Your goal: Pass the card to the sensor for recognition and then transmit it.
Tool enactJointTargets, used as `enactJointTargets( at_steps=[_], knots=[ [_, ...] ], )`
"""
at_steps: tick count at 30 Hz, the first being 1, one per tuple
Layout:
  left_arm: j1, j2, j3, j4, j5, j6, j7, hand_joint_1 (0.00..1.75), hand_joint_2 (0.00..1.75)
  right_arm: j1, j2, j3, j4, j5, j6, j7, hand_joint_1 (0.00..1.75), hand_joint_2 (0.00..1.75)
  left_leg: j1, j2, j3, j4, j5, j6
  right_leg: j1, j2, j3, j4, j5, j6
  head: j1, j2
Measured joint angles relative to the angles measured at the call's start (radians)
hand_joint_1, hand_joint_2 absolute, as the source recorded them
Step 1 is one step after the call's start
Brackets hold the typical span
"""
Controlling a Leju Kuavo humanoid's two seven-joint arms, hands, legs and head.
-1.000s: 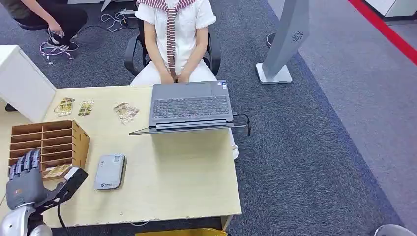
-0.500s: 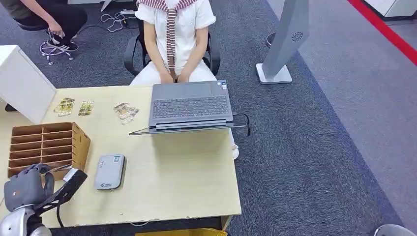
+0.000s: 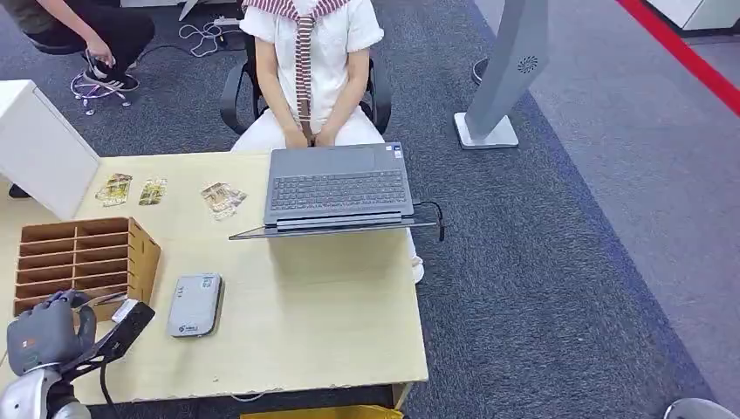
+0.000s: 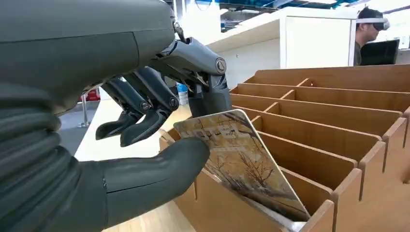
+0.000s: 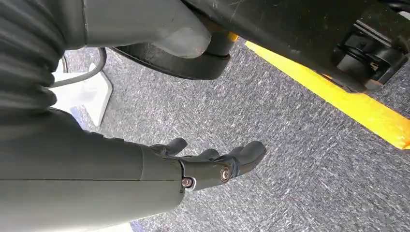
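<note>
At the near left corner of the bench (image 3: 332,297), seen from the head: left hand (image 3: 44,336) curled at the front of the wooden rack (image 3: 87,257), fingers closed. Beside it, flat on the bench, a grey card reader (image 3: 195,305); farther back an open laptop (image 3: 339,190), three small groups of loose cards (image 3: 223,199) along the far edge, and a seated person (image 3: 310,61) in a white top behind.

From the left wrist: card (image 4: 241,162) pinched between thick thumb (image 4: 159,166) and dark fingers (image 4: 145,108), tilted, lower end down inside the nearest slot of the rack (image 4: 338,125). Glossy face, pale beige, printed with bare trees and buildings in a sketchy style, corners rounded. None of that print readable from the head, the card there hidden by the hand.

From the right wrist: right hand (image 5: 208,162) hanging over grey carpet (image 5: 300,145) with a yellow stripe (image 5: 358,116), fingers loosely spread, holding nothing.
</note>
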Motion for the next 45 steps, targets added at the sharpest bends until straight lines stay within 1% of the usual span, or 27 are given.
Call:
enactJointTargets(
  at_steps=[7, 12, 15, 19, 20, 21, 25, 29, 31, 33, 35, 37, 42, 43, 45],
  knots=[
    [0.000, 0.000, 0.000, -0.001, 0.001, 0.018, -0.015, 1.75, 1.75, 0.000, 0.000, 0.000, 0.000, 0.000, 0.000, -0.002, 0.00, 1.75, 0.000, 0.000, 0.000, 0.000, 0.000, 0.000, 0.000, 0.000, 0.000, 0.000, 0.000, 0.000, 0.000, 0.000],
    [0.008, 0.000, 0.000, -0.010, 0.008, 0.077, -0.056, 1.75, 1.75, 0.001, 0.000, -0.001, 0.000, 0.000, -0.001, -0.011, 0.00, 1.75, 0.000, 0.000, 0.000, 0.000, 0.000, 0.000, 0.000, 0.000, 0.000, 0.000, 0.000, 0.000, 0.000, 0.000],
    [0.031, 0.000, 0.000, -0.078, 0.008, 0.084, -0.063, 1.75, 1.75, 0.002, 0.000, -0.003, 0.000, -0.001, -0.003, -0.015, 0.00, 1.75, 0.000, 0.000, 0.000, 0.000, 0.000, 0.000, 0.000, 0.000, 0.000, 0.000, 0.000, 0.000, 0.000, 0.000],
    [0.070, 0.004, -0.014, -0.212, -0.005, 0.066, -0.058, 1.75, 1.75, 0.003, 0.000, -0.008, 0.000, -0.015, -0.006, -0.021, 0.00, 1.75, 0.000, 0.000, 0.000, 0.000, 0.000, 0.000, 0.000, 0.000, 0.000, 0.000, 0.000, 0.000, 0.000, 0.000],
    [0.075, 0.006, -0.017, -0.226, -0.006, 0.066, -0.056, 1.75, 1.75, 0.003, 0.000, -0.008, 0.000, -0.016, -0.006, -0.021, 0.00, 1.75, 0.000, 0.000, 0.000, 0.000, 0.000, 0.000, 0.000, 0.000, 0.000, 0.000, 0.000, 0.000, 0.000, 0.000],
    [0.086, 0.009, -0.027, -0.270, -0.009, 0.066, -0.055, 1.75, 1.75, 0.004, 0.000, -0.009, 0.000, -0.017, -0.006, -0.021, 0.00, 1.75, 0.000, 0.000, 0.000, 0.000, 0.000, 0.000, 0.000, 0.000, 0.000, 0.000, 0.000, 0.000, 0.000, 0.000],
    [0.108, 0.020, -0.066, -0.369, -0.012, 0.066, -0.053, 1.75, 1.75, 0.004, 0.000, -0.014, 0.000, -0.019, -0.007, -0.021, 0.00, 1.75, 0.000, 0.000, 0.000, 0.000, 0.000, 0.000, 0.000, 0.000, 0.000, 0.000, 0.000, 0.000, 0.000, 0.000],
    [0.120, 0.034, -0.098, -0.443, 0.037, 0.069, -0.066, 1.75, 1.75, 0.004, 0.000, -0.025, 0.000, -0.022, -0.007, -0.021, 0.00, 1.75, 0.000, 0.000, 0.000, 0.000, 0.000, 0.000, 0.000, 0.000, 0.000, 0.000, 0.000, 0.000, 0.000, 0.000],
    [0.105, 0.036, -0.109, -0.459, 0.071, 0.071, -0.073, 1.75, 1.75, 0.003, 0.000, -0.026, 0.000, -0.017, -0.006, -0.020, 0.00, 1.75, 0.000, 0.000, 0.000, 0.000, 0.000, 0.000, 0.000, 0.000, -0.001, 0.000, 0.000, 0.000, 0.000, 0.000],
    [0.043, 0.038, -0.110, -0.442, 0.081, 0.071, -0.072, 1.75, 1.75, 0.002, 0.000, -0.026, 0.000, -0.007, -0.002, -0.019, 0.00, 1.75, -0.001, -0.003, -0.001, 0.001, 0.001, -0.001, 0.001, -0.002, -0.001, 0.000, 0.000, 0.001, 0.000, 0.000],
    [-0.058, 0.039, -0.110, -0.379, 0.078, 0.082, -0.075, 1.75, 1.75, -0.001, 0.000, -0.026, 0.000, 0.005, 0.002, -0.018, 0.00, 1.75, 0.000, -0.007, -0.001, 0.001, 0.003, 0.000, 0.001, -0.006, 0.000, 0.000, 0.001, 0.001, 0.001, 0.000],
    [-0.127, 0.039, -0.110, -0.308, 0.067, 0.118, -0.082, 1.75, 1.75, -0.001, 0.000, -0.026, 0.000, 0.012, 0.004, -0.018, 0.00, 1.75, 0.000, -0.006, 0.000, 0.000, 0.004, -0.001, 0.000, -0.005, 0.000, 0.000, 0.003, -0.002, 0.000, 0.000],
    [-0.353, 0.042, -0.110, -0.063, 0.017, 0.209, -0.108, 1.75, 1.75, -0.003, 0.000, -0.022, 0.000, 0.027, 0.011, -0.022, 0.00, 1.75, 0.000, -0.007, -0.002, 0.001, 0.007, -0.002, 0.001, -0.005, -0.001, 0.000, 0.005, -0.001, 0.000, 0.000],
    [-0.394, 0.044, -0.110, 0.001, 0.005, 0.216, -0.111, 1.75, 1.75, -0.004, 0.000, -0.022, 0.000, 0.031, 0.015, -0.023, 0.00, 1.75, 0.000, -0.006, -0.002, 0.001, 0.007, -0.002, 0.001, -0.005, -0.001, 0.000, 0.005, -0.002, 0.000, 0.000],
    [-0.459, 0.044, -0.110, 0.087, -0.002, 0.226, -0.116, 1.75, 1.75, -0.005, 0.000, -0.020, 0.000, 0.037, 0.017, -0.023, 0.00, 1.75, 0.000, -0.005, -0.002, 0.001, 0.007, -0.002, 0.001, -0.003, -0.001, 0.000, 0.006, -0.002, 0.000, 0.000]
  ],
)
